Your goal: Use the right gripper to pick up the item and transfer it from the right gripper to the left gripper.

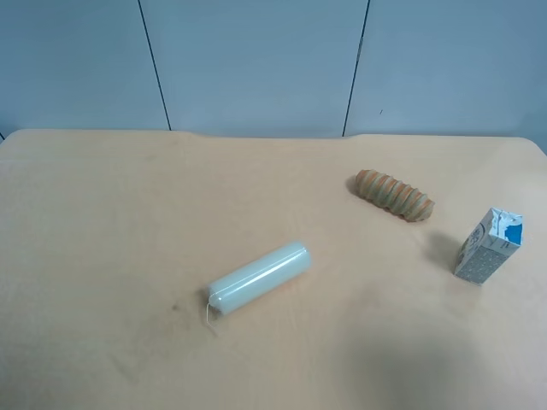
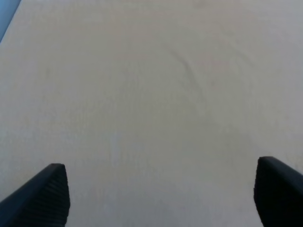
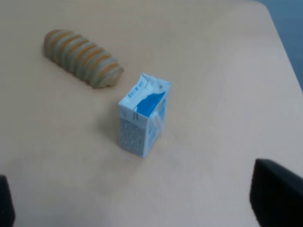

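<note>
The dark, ridged fingers (image 2: 47,196) of the black 2-fingered left gripper (image 2: 163,189) were seen closest in the left wrist view, 1 at each lower corner of the picture. Its jaws were spread wide, and only the bare pale tan bench (image 2: 142,94) was seen between and beyond them.

In the right wrist view, the black 2-fingered right gripper (image 3: 141,203) was shown only by the tips of its fingers (image 3: 277,196) at the picture's lower corners. These jaws were likewise spread wide. The small white milk carton with a gable top and blue patches (image 3: 142,120) was seen standing upright on the bench ahead of this gripper, well apart from both fingers. Its speckled side panel and blue-marked top were turned towards the camera. Whether the top was sealed could not be told.

The ridged orange-brown bread-like roll (image 3: 83,57) was laid on its side farther off, near the carton but not touching it.

In the exterior high view, the carton (image 1: 489,245) was placed close to the picture's right edge, with the roll (image 1: 395,194) behind it and towards the middle. The pale green smooth cylinder (image 1: 258,278) was laid on its side near the bench's centre, well apart from both, with a thin wick-like thread at its nearer end. Blue-grey wall panels (image 1: 256,60) were seen behind the bench (image 1: 128,213).
</note>
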`<state>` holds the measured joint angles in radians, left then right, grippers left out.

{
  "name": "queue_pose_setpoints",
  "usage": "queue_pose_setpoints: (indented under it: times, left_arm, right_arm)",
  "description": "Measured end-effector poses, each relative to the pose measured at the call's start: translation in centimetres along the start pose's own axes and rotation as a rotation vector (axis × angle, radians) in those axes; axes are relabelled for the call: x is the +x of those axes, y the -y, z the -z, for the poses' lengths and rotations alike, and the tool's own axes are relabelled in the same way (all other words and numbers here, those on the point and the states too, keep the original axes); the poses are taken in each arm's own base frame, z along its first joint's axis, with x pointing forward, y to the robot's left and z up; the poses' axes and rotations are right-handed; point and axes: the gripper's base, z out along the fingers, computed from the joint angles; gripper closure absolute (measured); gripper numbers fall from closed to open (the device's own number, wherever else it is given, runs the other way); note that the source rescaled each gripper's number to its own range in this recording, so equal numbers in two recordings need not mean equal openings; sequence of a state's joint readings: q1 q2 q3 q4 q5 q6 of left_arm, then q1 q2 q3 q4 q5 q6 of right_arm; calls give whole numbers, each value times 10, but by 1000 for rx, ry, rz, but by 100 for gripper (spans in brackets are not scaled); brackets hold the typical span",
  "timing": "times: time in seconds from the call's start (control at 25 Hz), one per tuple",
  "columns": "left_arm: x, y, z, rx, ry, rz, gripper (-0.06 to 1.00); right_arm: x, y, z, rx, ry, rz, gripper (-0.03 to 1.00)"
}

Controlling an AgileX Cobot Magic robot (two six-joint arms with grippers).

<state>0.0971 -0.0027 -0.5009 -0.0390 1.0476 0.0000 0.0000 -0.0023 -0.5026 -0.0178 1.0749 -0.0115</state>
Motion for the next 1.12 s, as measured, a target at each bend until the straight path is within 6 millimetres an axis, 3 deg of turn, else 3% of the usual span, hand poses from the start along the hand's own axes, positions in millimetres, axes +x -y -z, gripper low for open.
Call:
queue_pose_setpoints:
  times: [0.84,0.96,1.12]
  left_arm:
    - [0,0,0,0,0,0,11]
    - [0,0,0,0,0,0,11]
    - [0,0,0,0,0,0,11]
  right_arm:
    - [-2,-1,-4,-6,-35,-73,-3]
    - [-17,-3,-14,-31,-152,-98,-3]
    - [-51,-4,-31,-40,-278,-111,-3]
